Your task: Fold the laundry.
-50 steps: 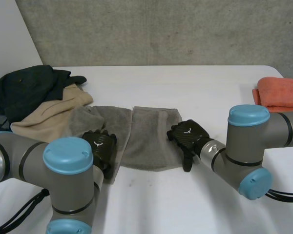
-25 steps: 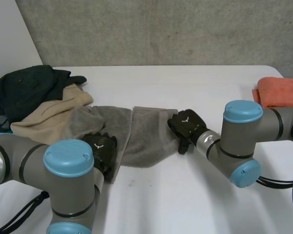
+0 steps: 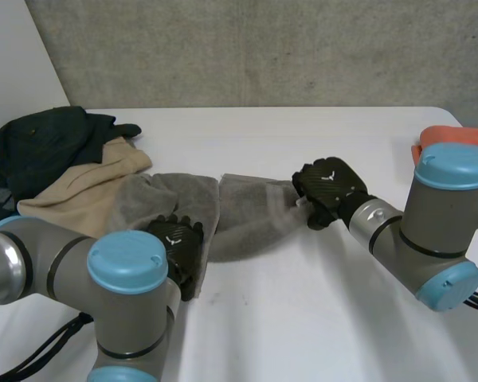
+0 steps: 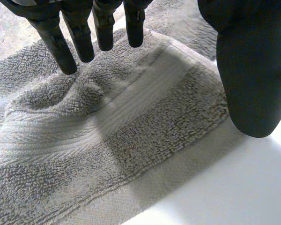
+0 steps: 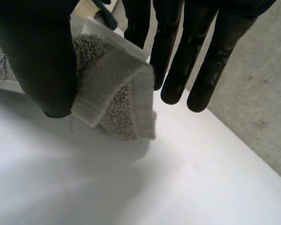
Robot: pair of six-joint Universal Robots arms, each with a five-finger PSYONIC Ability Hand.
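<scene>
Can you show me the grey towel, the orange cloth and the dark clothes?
grey towel (image 3: 247, 219): head view, on its middle.
orange cloth (image 3: 440, 135): head view, on its upper fold.
dark clothes (image 3: 40, 147): head view, on the middle of the heap.

Both left arm (image 3: 32, 263) and right arm (image 3: 438, 223): grey tubular joints, light-blue round end caps. Both left hand (image 3: 178, 247) and right hand (image 3: 328, 187): black, woven-pattern back plate, small white mark. Slim, glossy black fingers (image 4: 77, 33); broad, matte black thumb (image 4: 253, 70).

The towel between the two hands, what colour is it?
The towel is grey, clearest in the left wrist view.
</scene>
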